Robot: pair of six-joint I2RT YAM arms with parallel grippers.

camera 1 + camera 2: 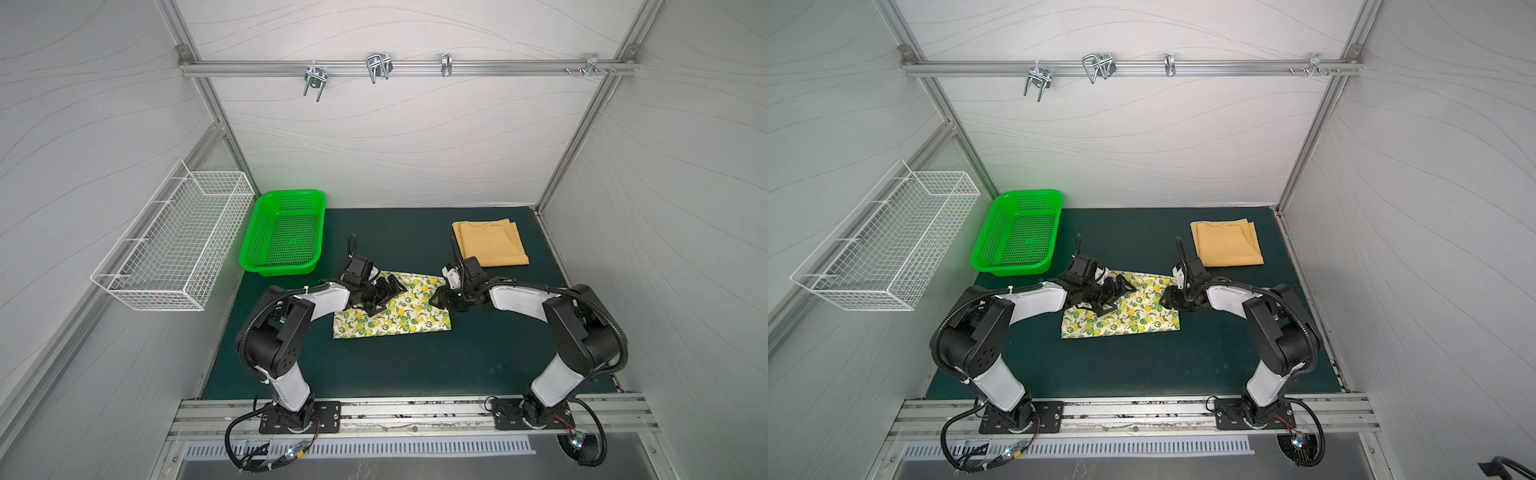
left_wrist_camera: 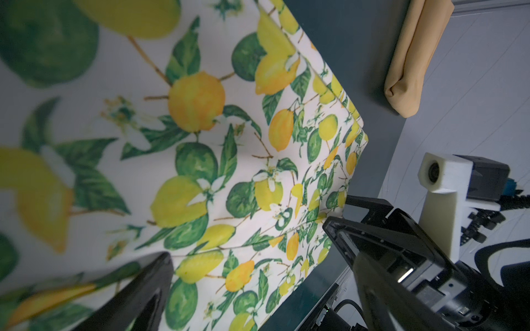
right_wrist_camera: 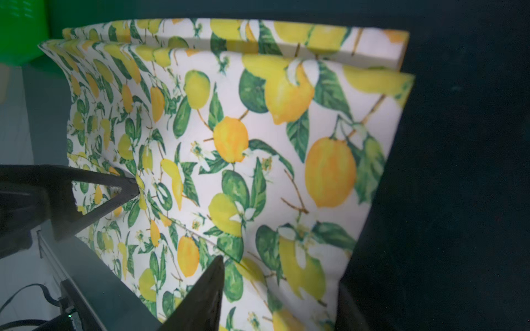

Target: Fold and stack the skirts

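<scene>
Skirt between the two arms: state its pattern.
The skirt is cream, printed with yellow lemons and green leaves; clearest in the right wrist view.

A robot lab cell: aluminium frame point(image 1: 407, 68), white panels point(image 1: 395, 145), bolted-down arms point(image 1: 286, 332).

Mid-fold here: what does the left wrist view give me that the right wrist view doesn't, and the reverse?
Only the left wrist view: the folded mustard skirt lying apart on the mat, plus the right claw at the edge of the lemon-print skirt, with its white wrist camera. Only the right wrist view: a corner of the green basket and one finger of the left claw, tip at the cloth. Both: the lemon-print skirt, folded over in layers, on the dark green mat.
</scene>
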